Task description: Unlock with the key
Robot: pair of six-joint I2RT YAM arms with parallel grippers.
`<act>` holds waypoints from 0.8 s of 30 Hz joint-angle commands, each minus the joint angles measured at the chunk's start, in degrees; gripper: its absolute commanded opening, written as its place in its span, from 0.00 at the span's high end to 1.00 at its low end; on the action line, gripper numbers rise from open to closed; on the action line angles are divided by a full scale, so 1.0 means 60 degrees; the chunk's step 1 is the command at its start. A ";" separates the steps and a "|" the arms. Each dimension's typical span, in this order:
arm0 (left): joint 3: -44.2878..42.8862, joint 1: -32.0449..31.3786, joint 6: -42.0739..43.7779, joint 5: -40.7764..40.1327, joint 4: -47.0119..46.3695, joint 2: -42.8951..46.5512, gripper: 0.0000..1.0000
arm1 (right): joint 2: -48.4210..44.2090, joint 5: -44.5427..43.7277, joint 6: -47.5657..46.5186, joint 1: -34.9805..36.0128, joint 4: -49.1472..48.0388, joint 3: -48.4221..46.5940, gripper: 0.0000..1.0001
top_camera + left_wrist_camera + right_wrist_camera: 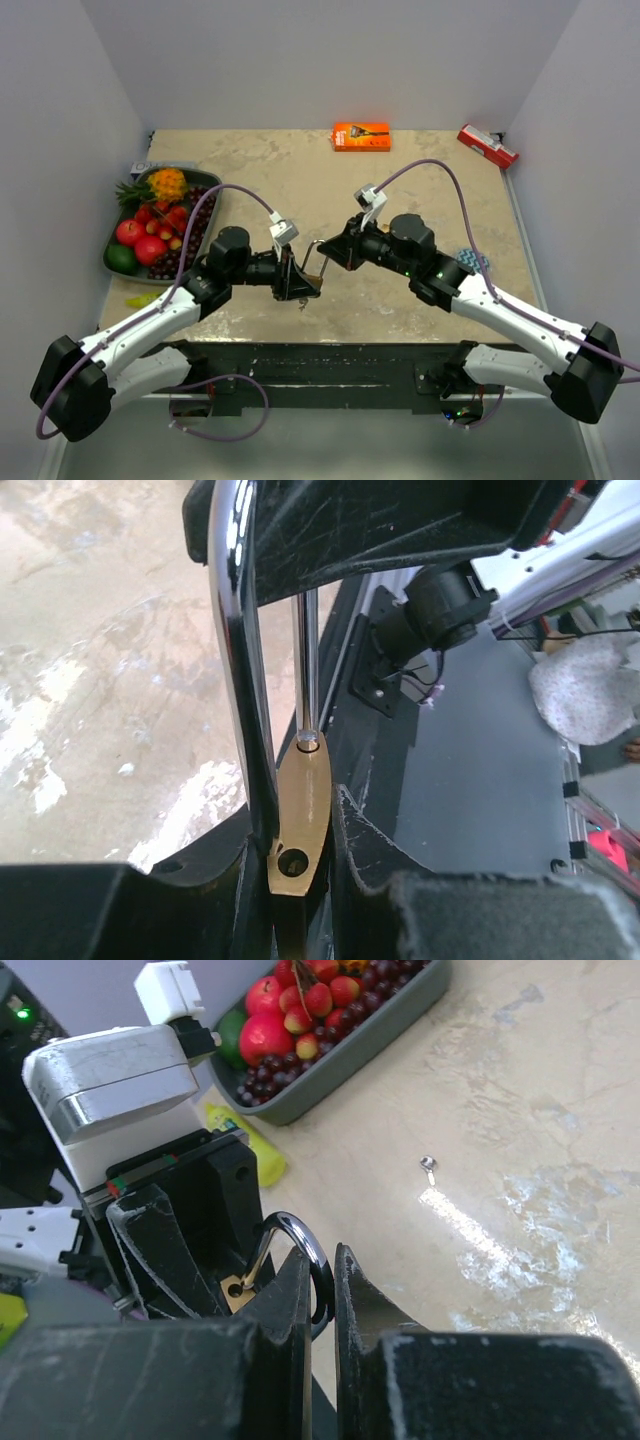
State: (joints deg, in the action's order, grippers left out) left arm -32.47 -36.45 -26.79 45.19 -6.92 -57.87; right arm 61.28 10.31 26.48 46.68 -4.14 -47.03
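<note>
The left hand is narrowed onto a brass padlock: its two fingers press the lock's flat sides, with the brass edge showing between them. The lock is held above the counter, near its front edge, between the two arms. A dark round hole shows low on that brass edge. From the body the chrome shackle runs away from the left hand, and its bend goes in between the fingers of the right hand. That hand is closed to a slim gap around the bend, so both hands meet on the one lock.

A small shiny metal piece lies alone on the counter, too small to identify. At the left edge is a grey tray of fruit, with a yellow packet just beside it. Along the far edge lie an orange box and a red box, well apart.
</note>
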 commanded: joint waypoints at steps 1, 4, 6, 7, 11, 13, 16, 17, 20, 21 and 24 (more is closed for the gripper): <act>-0.0565 0.0069 0.0758 -0.1423 0.0391 0.0372 1.00 | 0.0027 -0.2098 0.0582 -0.0206 0.0208 -0.0235 1.00; -0.0186 0.0054 0.0191 -0.0824 -0.0514 0.0372 1.00 | -0.0163 -0.1604 0.0553 -0.0221 -0.0363 -0.0088 1.00; 0.0223 0.0069 -0.0207 -0.0270 -0.1681 0.0416 1.00 | -0.0222 -0.0930 0.0582 -0.0235 -0.0963 0.0044 1.00; 0.0356 0.0069 -0.0644 -0.0092 -0.2080 0.0430 1.00 | -0.0251 -0.0405 0.0683 -0.0250 -0.1153 0.0103 1.00; 0.0870 0.0069 -0.1307 0.0422 -0.3606 0.0708 1.00 | -0.0223 0.0579 0.0977 -0.0367 -0.1711 0.0147 1.00; 0.0943 0.0068 -0.1395 0.0612 -0.3900 0.0782 0.99 | -0.0193 0.0888 0.1137 -0.0382 -0.1858 0.0162 1.00; 0.1017 0.0069 -0.1584 0.0891 -0.4324 0.0826 0.89 | -0.0193 0.1314 0.1284 -0.0440 -0.2063 0.0162 1.00; 0.1060 0.0069 -0.1644 0.0935 -0.4427 0.0870 0.85 | -0.0179 0.1387 0.1314 -0.0440 -0.2122 0.0162 1.00; 0.1090 0.0054 -0.1703 0.1009 -0.4604 0.0943 0.72 | -0.0178 0.1593 0.1402 -0.0455 -0.2210 0.0191 1.00; 0.1105 0.0068 -0.1703 0.0979 -0.4604 0.0958 0.69 | -0.0178 0.1622 0.1417 -0.0455 -0.2225 0.0206 1.00; 0.1134 0.0069 -0.1688 0.0965 -0.4633 0.0987 0.53 | -0.0178 0.1695 0.1431 -0.0470 -0.2225 0.0220 1.00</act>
State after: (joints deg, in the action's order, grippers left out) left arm -25.36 -35.68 -36.67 47.94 -26.11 -53.84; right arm 61.01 19.33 33.04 44.18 -12.32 -45.56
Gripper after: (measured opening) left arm 0.396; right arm 0.073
